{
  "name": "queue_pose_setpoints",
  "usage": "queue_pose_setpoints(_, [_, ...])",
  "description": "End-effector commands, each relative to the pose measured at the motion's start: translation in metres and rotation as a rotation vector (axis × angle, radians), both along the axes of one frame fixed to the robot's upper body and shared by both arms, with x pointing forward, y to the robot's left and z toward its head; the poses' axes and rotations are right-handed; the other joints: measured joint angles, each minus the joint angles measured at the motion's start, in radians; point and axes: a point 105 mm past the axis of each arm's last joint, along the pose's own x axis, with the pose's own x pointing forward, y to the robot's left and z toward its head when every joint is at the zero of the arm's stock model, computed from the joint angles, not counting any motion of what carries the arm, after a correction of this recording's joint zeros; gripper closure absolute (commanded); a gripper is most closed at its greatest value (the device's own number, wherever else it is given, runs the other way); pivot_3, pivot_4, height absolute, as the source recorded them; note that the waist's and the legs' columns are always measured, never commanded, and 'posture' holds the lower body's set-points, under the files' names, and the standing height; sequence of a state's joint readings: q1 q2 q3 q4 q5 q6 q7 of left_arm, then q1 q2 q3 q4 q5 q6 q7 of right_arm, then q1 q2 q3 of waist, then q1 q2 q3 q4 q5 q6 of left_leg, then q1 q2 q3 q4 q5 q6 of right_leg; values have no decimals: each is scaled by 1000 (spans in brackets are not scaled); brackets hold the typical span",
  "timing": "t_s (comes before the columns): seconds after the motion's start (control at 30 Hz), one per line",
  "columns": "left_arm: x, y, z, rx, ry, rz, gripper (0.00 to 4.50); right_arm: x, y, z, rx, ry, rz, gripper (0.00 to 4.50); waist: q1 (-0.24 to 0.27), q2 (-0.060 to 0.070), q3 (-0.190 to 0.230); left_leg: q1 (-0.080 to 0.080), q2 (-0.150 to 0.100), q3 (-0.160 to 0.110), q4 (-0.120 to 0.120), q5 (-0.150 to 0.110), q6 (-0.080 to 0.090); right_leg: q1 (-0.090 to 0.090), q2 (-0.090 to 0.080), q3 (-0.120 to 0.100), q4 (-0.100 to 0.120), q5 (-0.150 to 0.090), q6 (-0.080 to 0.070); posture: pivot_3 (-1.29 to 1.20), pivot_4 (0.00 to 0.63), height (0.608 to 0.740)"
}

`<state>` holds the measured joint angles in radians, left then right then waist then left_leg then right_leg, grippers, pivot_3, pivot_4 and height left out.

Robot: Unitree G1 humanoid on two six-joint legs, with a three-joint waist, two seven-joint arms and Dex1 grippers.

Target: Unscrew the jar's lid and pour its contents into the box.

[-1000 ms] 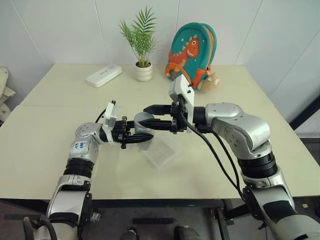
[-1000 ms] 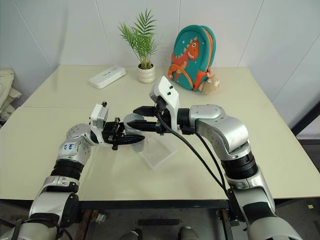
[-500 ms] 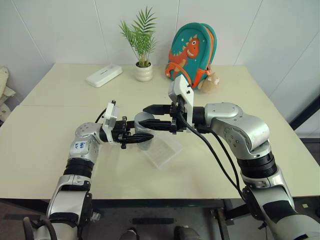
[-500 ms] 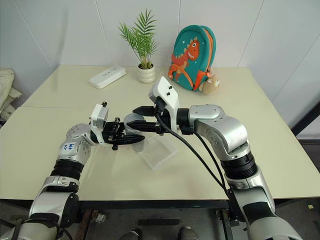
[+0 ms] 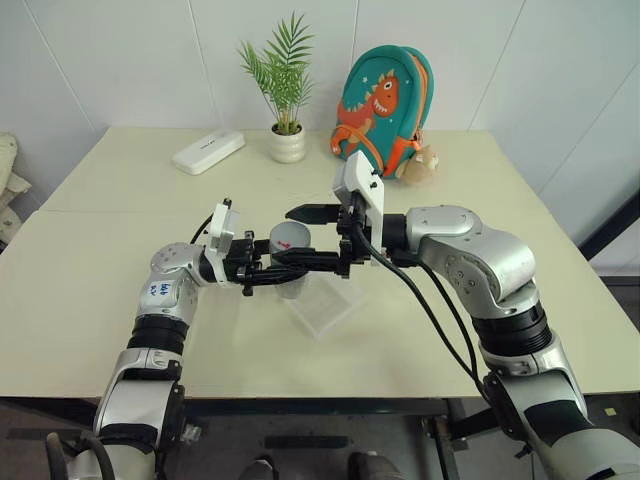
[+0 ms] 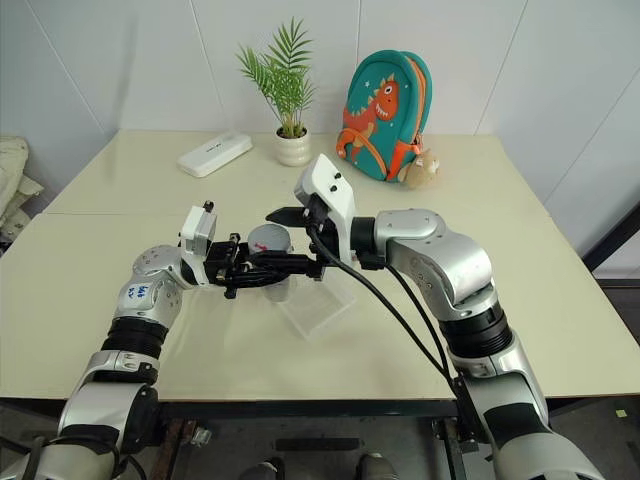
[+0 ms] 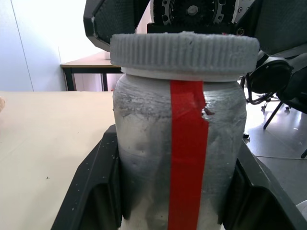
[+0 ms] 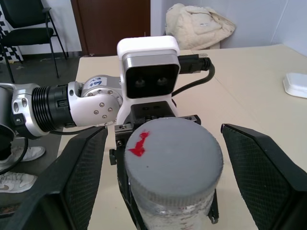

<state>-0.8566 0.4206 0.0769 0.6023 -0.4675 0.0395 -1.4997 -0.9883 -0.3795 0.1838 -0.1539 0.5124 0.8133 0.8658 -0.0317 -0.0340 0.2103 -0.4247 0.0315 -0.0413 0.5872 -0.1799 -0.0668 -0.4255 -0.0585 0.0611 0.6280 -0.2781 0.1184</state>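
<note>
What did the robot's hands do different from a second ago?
The right gripper let go of the lid: its fingers were closed on it and now stand apart on either side. The left gripper still clamps the jar, lid still on, above the box.

Pale cream table [image 5: 120, 300]. White oblong case [image 5: 207, 151], potted plant [image 5: 286, 143] and dinosaur backpack [image 5: 384, 100] along far edge. Clear box [image 5: 325, 303] mid-table.

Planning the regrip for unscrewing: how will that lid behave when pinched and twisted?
The lid has a ribbed rim, so it should grip well. It looks stiff, unlikely to deform. Its flat top is smoother; pinching the rim seems safer.
</note>
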Motion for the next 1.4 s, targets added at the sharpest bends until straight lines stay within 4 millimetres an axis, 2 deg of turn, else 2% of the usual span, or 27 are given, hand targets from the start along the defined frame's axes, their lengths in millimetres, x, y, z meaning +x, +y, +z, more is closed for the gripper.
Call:
queue_pose_setpoints(0.03, [-4, -2, 16, -18, -81, -27, 2493, -2, 2, 11, 15, -47, 9, 524, 0, 0, 0, 0, 0, 0, 0, 0, 0, 0, 0, 0, 0, 0, 0, 0, 150, 740])
queue_pose_setpoints(0.5, [-4, -2, 16, -19, -84, -21, 2493, -2, 4, 9, 6, -41, 16, 524, 0, 0, 0, 0, 0, 0, 0, 0, 0, 0, 0, 0, 0, 0, 0, 0, 150, 740])
queue_pose_setpoints(0.63, [-3, -1, 16, -21, -83, -18, 2493, -4, 4, 10, 4, -39, 26, 1759, 0, 0, 0, 0, 0, 0, 0, 0, 0, 0, 0, 0, 0, 0, 0, 0, 150, 740])
queue_pose_setpoints(0.83, [-3, -1, 15, -18, -80, -16, 2493, -5, 4, 10, 5, -42, 27, 1759, 0, 0, 0, 0, 0, 0, 0, 0, 0, 0, 0, 0, 0, 0, 0, 0, 150, 740])
queue_pose_setpoints(1.13, [1, 1, 10, 14, -53, -1, 2493, 3, -7, 36, 66, -108, -30, 1759, 0, 0, 0, 0, 0, 0, 0, 0, 0, 0, 0, 0, 0, 0, 0, 0, 150, 740])
queue_pose_setpoints(1.4, [3, 0, 7, 33, -23, 4, 2493, 8, -14, 44, 76, -143, -65, 1759, 0, 0, 0, 0, 0, 0, 0, 0, 0, 0, 0, 0, 0, 0, 0, 0, 150, 740])
